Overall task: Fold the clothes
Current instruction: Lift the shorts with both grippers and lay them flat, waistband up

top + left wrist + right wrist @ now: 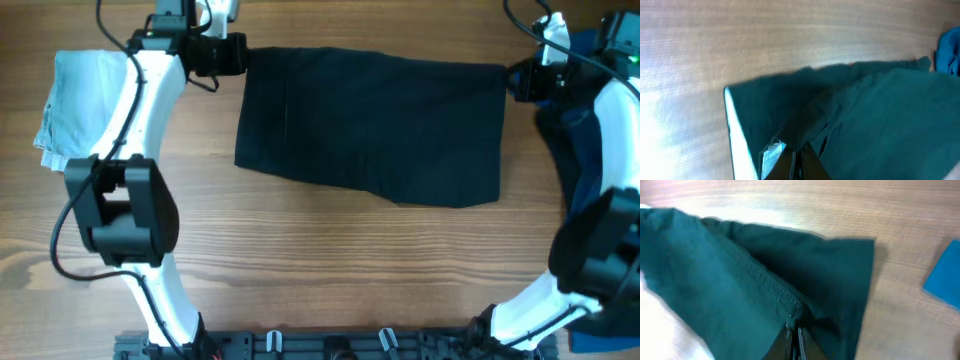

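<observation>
Fingers of the left gripper are pressed together on a fold of the dark cloth. Right wrist: the right gripper likewise pinches a seamed edge. Overhead, the dark cloth is held up off the table, 1 gripper at each far corner; a pale cloth sits apart.

1. Our left arm rises from its base at the near table edge, bends at the elbow and stretches to the far left.
2. Our left gripper points inward from the wrist, its jaws pressed together on a far corner of the dark garment.
3. Our right arm mirrors this pose, curving up the right side to the far right.
4. Our right gripper also points inward, jaws closed, pinching the garment's opposite far corner.
</observation>
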`<action>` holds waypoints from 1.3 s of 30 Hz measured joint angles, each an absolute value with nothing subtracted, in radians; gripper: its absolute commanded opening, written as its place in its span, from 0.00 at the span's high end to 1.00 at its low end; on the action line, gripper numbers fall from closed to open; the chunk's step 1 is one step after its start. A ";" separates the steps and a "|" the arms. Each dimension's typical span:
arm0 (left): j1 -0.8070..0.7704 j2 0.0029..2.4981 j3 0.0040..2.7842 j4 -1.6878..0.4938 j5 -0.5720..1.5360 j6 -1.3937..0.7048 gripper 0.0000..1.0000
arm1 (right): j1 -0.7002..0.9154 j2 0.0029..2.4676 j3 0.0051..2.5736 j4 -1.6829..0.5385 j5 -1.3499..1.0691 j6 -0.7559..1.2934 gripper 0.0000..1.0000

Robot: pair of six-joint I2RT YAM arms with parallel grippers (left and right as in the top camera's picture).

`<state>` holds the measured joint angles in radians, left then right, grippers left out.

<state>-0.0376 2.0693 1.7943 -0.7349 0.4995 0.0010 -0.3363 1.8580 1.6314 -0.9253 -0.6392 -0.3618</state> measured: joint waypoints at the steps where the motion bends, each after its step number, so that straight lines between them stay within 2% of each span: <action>1: -0.027 2.051 1.794 -0.775 0.500 -0.009 0.96 | -0.337 1.825 1.631 -0.970 -0.643 -0.362 0.96; 12: 0.009 1.758 1.794 -1.090 0.500 -0.039 0.96 | -0.337 1.739 1.631 -1.334 -0.651 -0.357 0.96; 18: -0.016 1.724 1.793 -1.326 0.492 -0.040 0.96 | -0.337 1.673 1.631 -1.506 -0.651 -0.331 0.96; 31: -0.022 1.724 1.793 -1.572 0.414 -0.046 0.96 | -0.337 1.277 1.595 -1.607 -0.510 -0.114 0.96; 39: -0.022 1.723 1.785 -1.674 0.361 -0.124 0.96 | -0.336 1.119 1.218 -1.528 -0.458 -0.038 0.96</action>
<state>-0.0216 1.7233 1.7855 -1.6737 0.3614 -0.1238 -0.3363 1.1187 1.2179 -1.5280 -0.4576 -0.0383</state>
